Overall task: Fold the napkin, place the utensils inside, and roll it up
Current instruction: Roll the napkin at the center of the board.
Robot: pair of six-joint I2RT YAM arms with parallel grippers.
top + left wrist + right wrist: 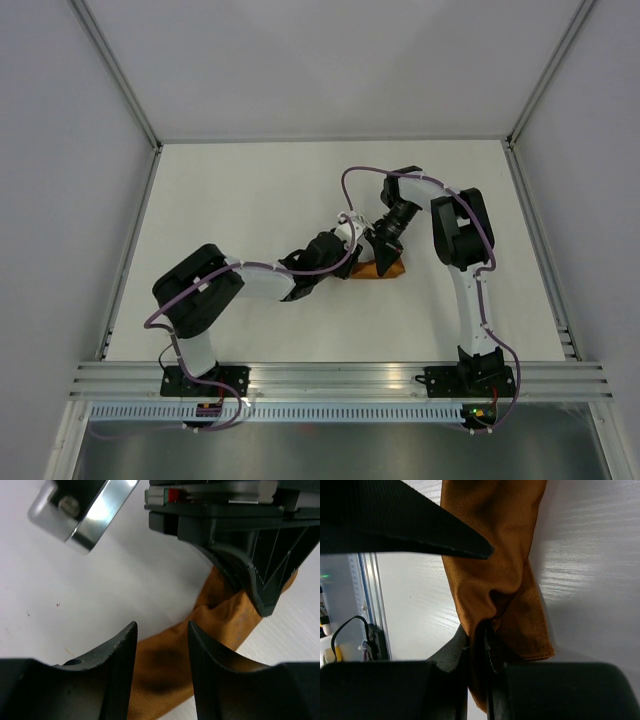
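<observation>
Left wrist view: the L fingers (112, 670) stand apart w/ a clear gap. The napkin (160, 675) is rust-brown and bunched into a narrow band. It lies on the bench (75, 595) under that gap and runs away from the tips toward the upper right. Can't tell whether either L tip touches the cloth. Beyond the L tips the band passes under one of the R fingers (260, 587), a dark grey blade coming down onto the cloth from above. A silver metal piece (85, 515) sits to the left of that blade, over bare bench and apart from the napkin.

Right wrist view: the R fingers (455, 655) are closed narrow on a pinch of the napkin. The cloth puckers into tight folds right at the tips, and the rest stretches straight away from them as a long, roll-like band. A flatter corner lies on the bench just right of the tips. A black wedge (395, 525) crosses the top left, in front of the far part of the band.

Top external view: both arm ends meet near mid-bench. The napkin shows only as a small brown patch — directly below the R arm's end, just beside the L arm's end, mostly hidden by both.
</observation>
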